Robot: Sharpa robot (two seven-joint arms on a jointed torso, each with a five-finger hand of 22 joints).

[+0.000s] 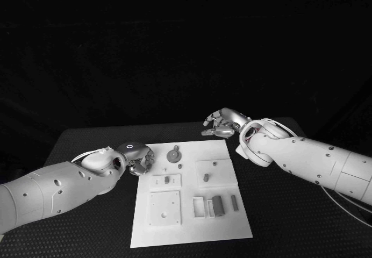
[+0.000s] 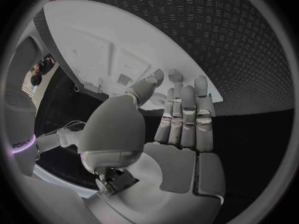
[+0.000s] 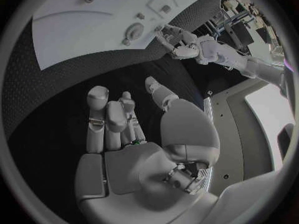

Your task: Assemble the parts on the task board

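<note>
The white task board [image 1: 233,226] lies in the middle of the black table. On it are a grey round part [image 1: 175,156], a small peg [image 1: 206,176] and several grey blocks [image 1: 217,205] near its right side. My left hand [image 1: 136,156] hovers at the board's far left edge, fingers partly curled, thumb apart, holding nothing [image 2: 181,119]. My right hand [image 1: 222,124] is over the bare table just beyond the board's far edge, fingers loosely bent with nothing in them [image 3: 124,119]. The right wrist view also shows the board [image 3: 74,40], the round part [image 3: 132,32] and my left hand [image 3: 187,45].
Two square raised plates [image 1: 165,207] sit on the board, one on its left half, one on its right half nearer the far end [image 1: 166,181]. Textured black table [image 1: 302,226] surrounds the board on all sides. The table's far edge runs just behind my right hand.
</note>
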